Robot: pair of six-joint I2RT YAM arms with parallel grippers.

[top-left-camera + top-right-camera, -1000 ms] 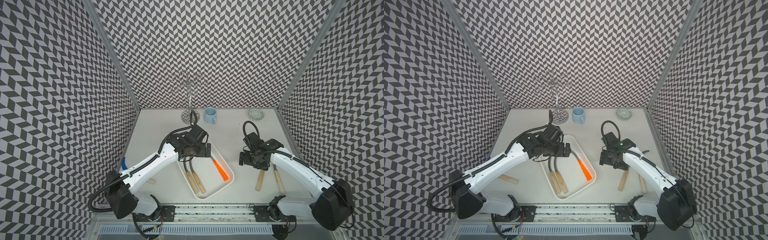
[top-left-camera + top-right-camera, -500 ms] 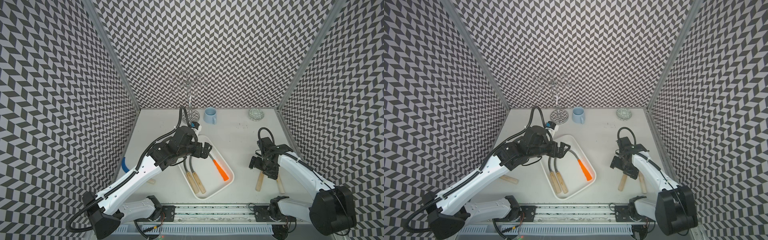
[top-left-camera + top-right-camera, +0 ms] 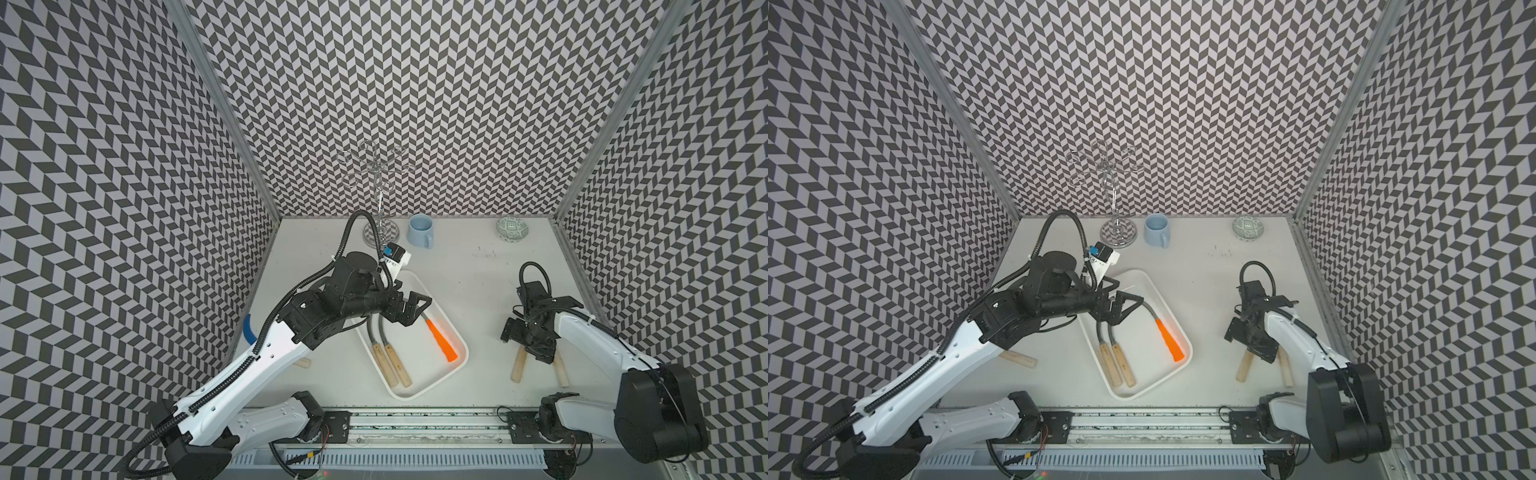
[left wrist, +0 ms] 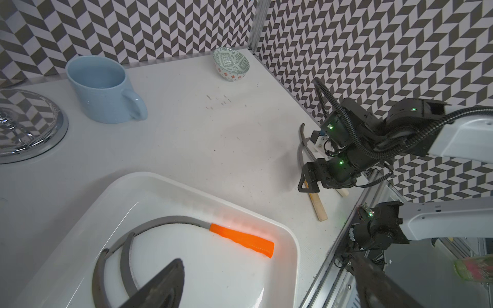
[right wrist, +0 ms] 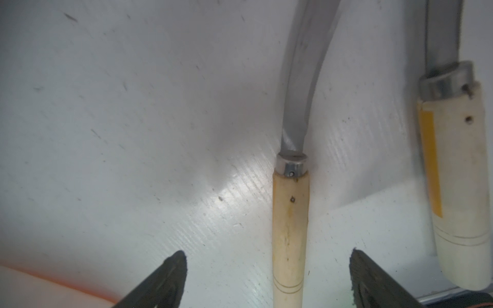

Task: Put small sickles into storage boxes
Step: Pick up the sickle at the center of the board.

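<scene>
The white storage box lies mid-table. In it are an orange-handled sickle and two wooden-handled sickles. My left gripper hovers open and empty over the box's far end. On the table to the right lie two more sickles. My right gripper is open, its fingers on either side of one pale handle without touching it; the other sickle lies beside. Another wooden handle shows by the left arm.
At the back stand a chrome wire stand, a light blue mug and a small green-patterned bowl. A blue object sits at the left wall. The rail runs along the front edge.
My right gripper has moved toward the front and down over the wooden-handled sickle, its jaws narrowing slightly. The left arm has drawn back and risen, its gripper staying over the box.
</scene>
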